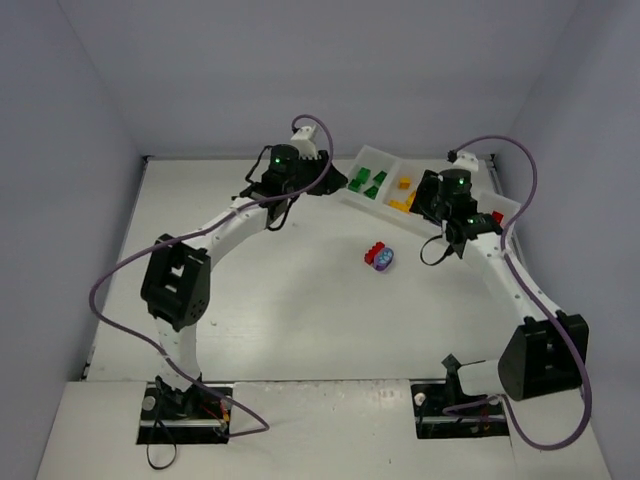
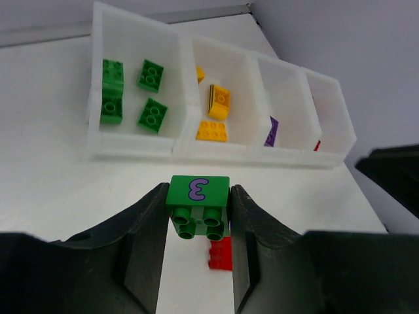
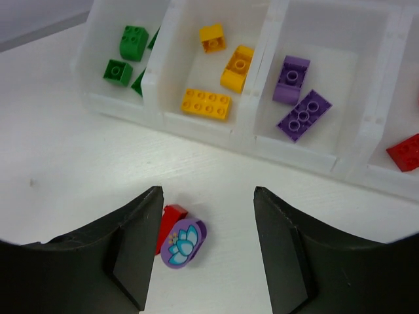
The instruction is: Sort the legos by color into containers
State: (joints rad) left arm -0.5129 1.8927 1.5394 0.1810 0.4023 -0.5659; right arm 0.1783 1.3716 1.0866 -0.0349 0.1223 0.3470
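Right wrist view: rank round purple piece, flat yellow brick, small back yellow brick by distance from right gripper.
1. Round purple piece, on the table between the right gripper's fingers.
2. Flat yellow brick, front of second compartment.
3. Small yellow brick, back of it.

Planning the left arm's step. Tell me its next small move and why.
Probably carry it to the right, over the leftmost compartment of the tray. The left hand is shut on a green brick just short of the tray, and that compartment holds the other green bricks. The drop can follow.
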